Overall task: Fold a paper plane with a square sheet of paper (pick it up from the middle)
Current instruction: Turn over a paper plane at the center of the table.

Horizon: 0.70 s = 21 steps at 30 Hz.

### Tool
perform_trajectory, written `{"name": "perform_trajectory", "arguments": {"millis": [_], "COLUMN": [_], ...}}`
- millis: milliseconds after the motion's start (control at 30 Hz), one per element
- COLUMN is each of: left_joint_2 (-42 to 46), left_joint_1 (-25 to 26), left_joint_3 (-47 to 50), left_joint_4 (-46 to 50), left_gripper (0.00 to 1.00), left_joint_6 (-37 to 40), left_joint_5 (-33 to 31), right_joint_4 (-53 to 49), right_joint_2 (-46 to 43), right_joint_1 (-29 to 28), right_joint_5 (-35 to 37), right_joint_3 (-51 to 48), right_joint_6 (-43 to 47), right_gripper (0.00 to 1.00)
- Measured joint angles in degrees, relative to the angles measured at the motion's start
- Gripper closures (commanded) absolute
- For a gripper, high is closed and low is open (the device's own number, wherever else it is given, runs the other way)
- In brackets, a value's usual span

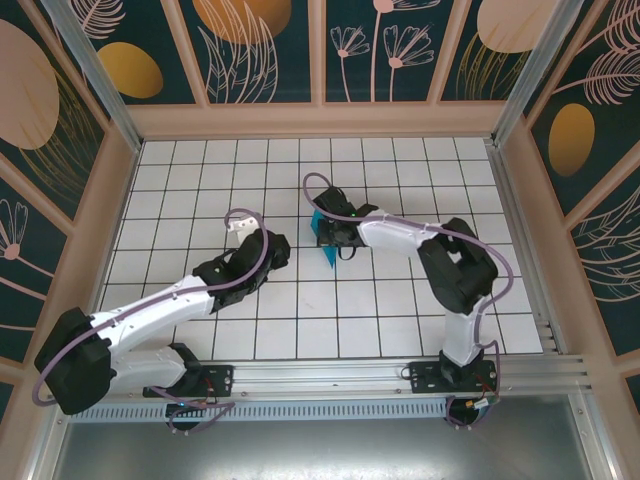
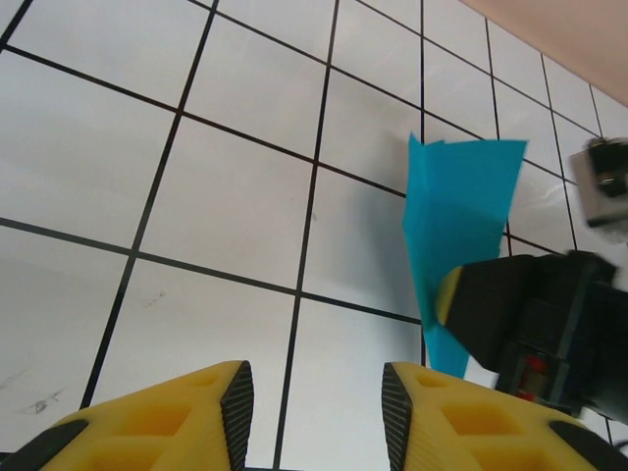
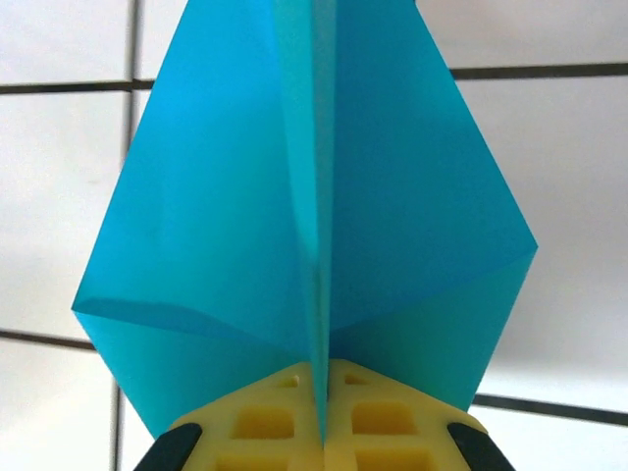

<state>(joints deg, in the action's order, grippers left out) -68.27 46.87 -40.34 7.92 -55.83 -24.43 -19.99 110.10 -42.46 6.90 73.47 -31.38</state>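
Paper plane (image 3: 392, 216) within right claw (image 3: 322, 381) (left claw (image 2: 316, 397) apart)

Top view is bright with even, diffuse light. The white tabletop (image 1: 400, 330) is nearly blown out, with only faint soft shadows beside the arms (image 1: 170, 300). There is wide-angle bend: the enclosure posts (image 1: 95, 70) lean outward at the edges. In the left wrist view the tiles are sharp, the left tool (image 2: 314, 407) is close and soft, and the grey block (image 2: 608, 182) at the right edge is blurred. In the right wrist view light passes through the paper plane (image 3: 412, 196) and overlapped layers look darker. The right tool (image 3: 324, 417) is slightly out of focus and the tiles behind are washed out.
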Motion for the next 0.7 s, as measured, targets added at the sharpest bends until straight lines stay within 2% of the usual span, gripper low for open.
{"name": "perform_trajectory", "arguments": {"millis": [233,633,700], "left_joint_2": [1.90,1.68,1.46], "left_joint_1": [0.00,-0.04,-0.04], "left_joint_3": [1.36,1.57,1.57], "left_joint_4": [-0.02,-0.04,-0.04], "left_gripper": [0.57,0.57,0.57], "left_joint_6": [-0.42,-0.44,-0.44], "left_joint_5": [-0.55,-0.52,-0.52], "right_joint_4": [-3.37,-3.39,-3.41], "right_joint_2": [3.91,5.75,5.75], "right_joint_1": [0.15,0.70,0.70], "right_joint_5": [0.79,0.55,0.57], "right_joint_3": [2.99,3.30,3.32], "right_joint_6": [-0.02,-0.24,-0.26], "right_gripper": [0.84,0.82,0.79]}}
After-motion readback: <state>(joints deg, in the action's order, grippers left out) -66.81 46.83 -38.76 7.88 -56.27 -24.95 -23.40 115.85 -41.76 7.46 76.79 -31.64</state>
